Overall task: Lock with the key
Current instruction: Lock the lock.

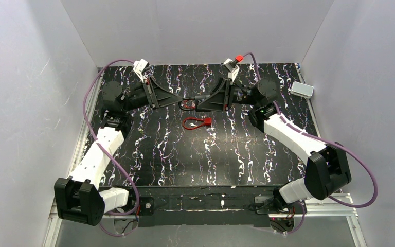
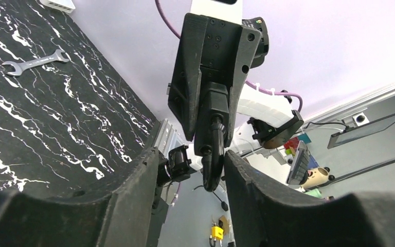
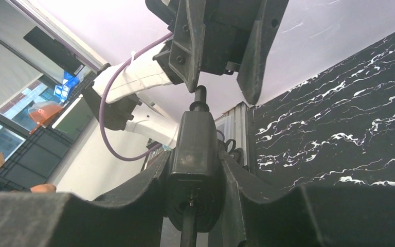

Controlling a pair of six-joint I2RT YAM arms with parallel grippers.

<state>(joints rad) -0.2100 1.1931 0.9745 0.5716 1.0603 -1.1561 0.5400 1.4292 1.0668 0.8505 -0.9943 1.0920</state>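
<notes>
A black padlock [image 3: 194, 149] is clamped by its body in my right gripper [image 3: 195, 159], above the table's far middle [image 1: 194, 103]. Its dark shackle [image 2: 213, 164] points at the left arm and sits between the fingers of my left gripper [image 2: 191, 159]. Those jaws are open: the shackle is close to the right finger [image 2: 247, 175], with a clear gap to the left one. A dark stem hangs from the lock's underside [image 3: 187, 231]. What looks like the key, a red cord loop with a red tag [image 1: 195, 123], lies on the table just in front of both grippers, untouched.
A metal wrench [image 2: 36, 63] lies on the black marbled table [image 1: 185, 159] toward the far right. A white box [image 1: 302, 89] sits at the far right corner. White walls [image 1: 195, 31] enclose three sides.
</notes>
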